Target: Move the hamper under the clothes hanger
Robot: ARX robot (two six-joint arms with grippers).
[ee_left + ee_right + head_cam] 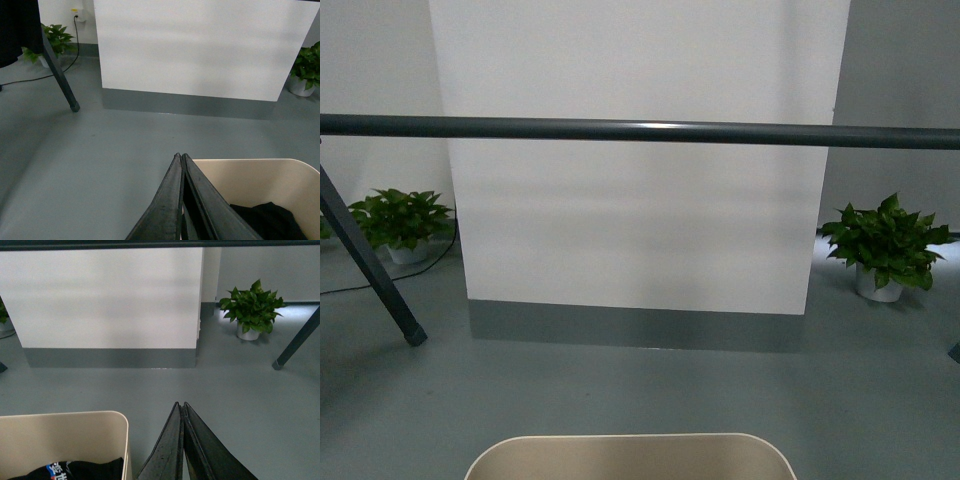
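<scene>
**Hamper short of the bar: push it straight and keep it square**

The hamper (628, 456) sits on the grey floor (650, 390) at the near edge of the front view, only its beige far rim showing. The horizontal bar of the clothes hanger (640, 130) crosses the picture well beyond it, with one angled leg (370, 265) planted near the left side and bare floor between rim and rack. By my reading the hamper has not yet reached its place beneath the bar.

The left gripper (181, 159) has its fingers pressed together with nothing between them, and it hangs just outside the hamper's left wall (240, 172). The right gripper (180, 406) is likewise closed on nothing, just outside the right wall (75, 425). Whether either one touches the plastic cannot be told. Dark clothing (270, 217) lies inside the bin.

The sensible way on seems to be an even push from both sides, so the hamper slides without turning. Steer it down the middle of the open floor, away from the rack's leg, towards the white panel (640, 200). The two potted plants (885, 245) stand far enough off to either side to be no hindrance. Stop once the rim lies below the bar.
</scene>
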